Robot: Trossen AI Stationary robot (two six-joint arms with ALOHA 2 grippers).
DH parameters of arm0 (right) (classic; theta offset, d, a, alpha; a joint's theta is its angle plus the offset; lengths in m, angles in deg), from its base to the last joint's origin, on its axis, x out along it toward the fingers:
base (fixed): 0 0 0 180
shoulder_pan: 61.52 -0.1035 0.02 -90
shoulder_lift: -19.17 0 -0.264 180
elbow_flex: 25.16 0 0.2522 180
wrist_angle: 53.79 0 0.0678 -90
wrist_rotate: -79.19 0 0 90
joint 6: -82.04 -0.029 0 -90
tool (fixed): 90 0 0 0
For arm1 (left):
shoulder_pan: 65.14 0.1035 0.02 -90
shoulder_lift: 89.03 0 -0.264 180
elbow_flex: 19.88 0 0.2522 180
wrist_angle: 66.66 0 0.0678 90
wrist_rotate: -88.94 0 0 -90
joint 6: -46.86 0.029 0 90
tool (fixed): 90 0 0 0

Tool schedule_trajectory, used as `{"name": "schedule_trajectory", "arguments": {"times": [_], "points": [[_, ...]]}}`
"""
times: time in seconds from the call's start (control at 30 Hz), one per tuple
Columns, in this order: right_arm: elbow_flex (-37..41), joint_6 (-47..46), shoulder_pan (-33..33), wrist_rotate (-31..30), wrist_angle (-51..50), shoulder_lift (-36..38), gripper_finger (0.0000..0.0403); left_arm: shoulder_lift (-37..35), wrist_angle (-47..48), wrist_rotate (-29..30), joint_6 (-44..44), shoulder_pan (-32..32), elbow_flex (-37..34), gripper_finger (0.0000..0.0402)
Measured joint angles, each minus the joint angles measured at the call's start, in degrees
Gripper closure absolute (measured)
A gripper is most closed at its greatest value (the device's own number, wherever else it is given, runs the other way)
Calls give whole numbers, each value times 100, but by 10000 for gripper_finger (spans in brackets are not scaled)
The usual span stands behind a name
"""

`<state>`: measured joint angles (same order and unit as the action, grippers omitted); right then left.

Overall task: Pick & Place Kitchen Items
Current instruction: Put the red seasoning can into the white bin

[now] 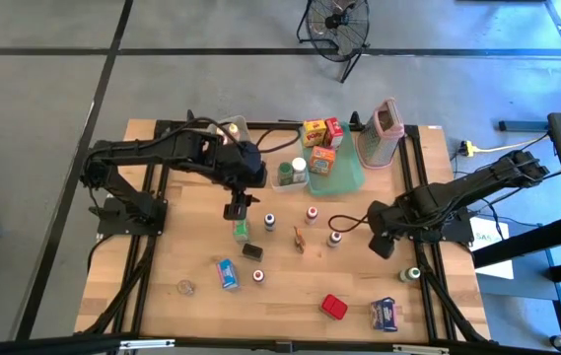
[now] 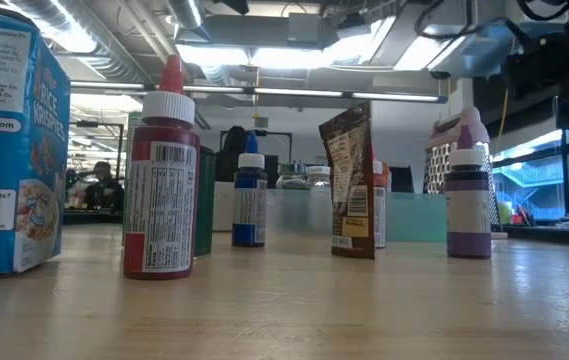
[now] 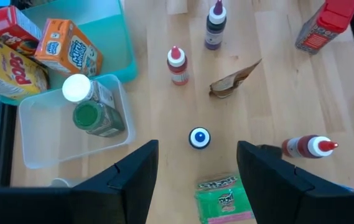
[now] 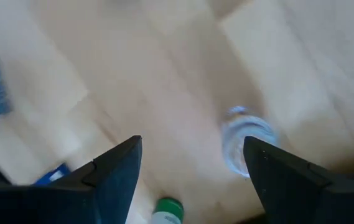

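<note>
The green packet (image 3: pixel 224 199) lies flat on the table (image 1: pixel 290 296), light, crinkly and likely slippery, so I would pinch its long edges. It sits just below my left gripper (image 3: pixel 196 167), between the spread fingers, a blue-capped bottle (image 3: pixel 200 137) beside it. My right gripper (image 4: pixel 192 168) hovers spread near a green-capped bottle (image 4: pixel 166 210).

grey floor (image 1: pixel 43 99) with dark seams, black fan (image 1: pixel 337 22); ceiling strip lights (image 2: pixel 264 50), windows (image 2: pixel 534 170).

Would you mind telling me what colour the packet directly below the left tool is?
Bright green packet, clearest in the left wrist view.
</note>
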<state>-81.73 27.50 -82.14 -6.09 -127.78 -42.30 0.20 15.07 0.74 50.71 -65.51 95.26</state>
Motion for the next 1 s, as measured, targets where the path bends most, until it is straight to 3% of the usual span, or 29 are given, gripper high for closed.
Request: {"name": "schedule_trajectory", "arguments": {"times": [0.53,0.73,1.0], "points": [[-30,1307,-677,736,1459,-1,119,0,-2,126,-846,-373,0,190],[-834,1344,-981,667,595,-256,119,0,-4,461,-1396,-675,0,190],[-2296,1510,-1143,263,-262,-1215,119,0,-5,1066,-1930,-1229,-2,190]]}}
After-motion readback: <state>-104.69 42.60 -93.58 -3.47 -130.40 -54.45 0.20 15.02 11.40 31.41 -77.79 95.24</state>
